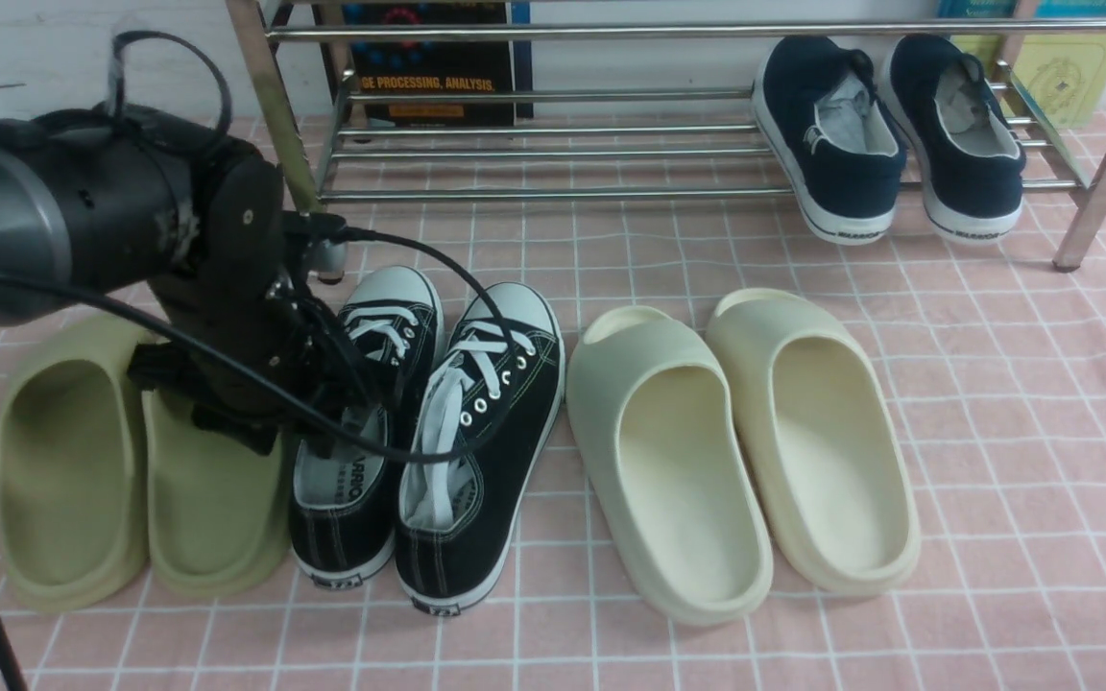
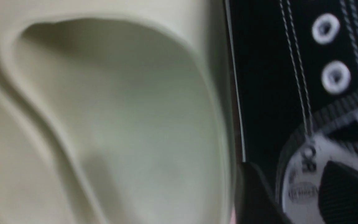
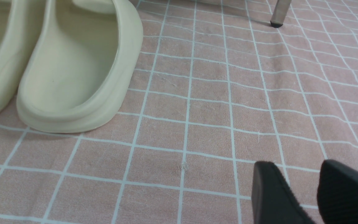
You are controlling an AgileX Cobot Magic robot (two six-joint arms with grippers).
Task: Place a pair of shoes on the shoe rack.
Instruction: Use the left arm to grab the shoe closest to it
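Tool on left arm (image 2: pixel 289 169), pointing down, straddles sneaker (image 1: pixel 337 528).

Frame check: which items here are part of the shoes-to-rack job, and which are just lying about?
Job: black sneakers; chrome shoe rack; left gripper, straddling one sneaker's side wall.
Lying about: olive slides; cream slides; navy shoes, on the rack; books behind it.
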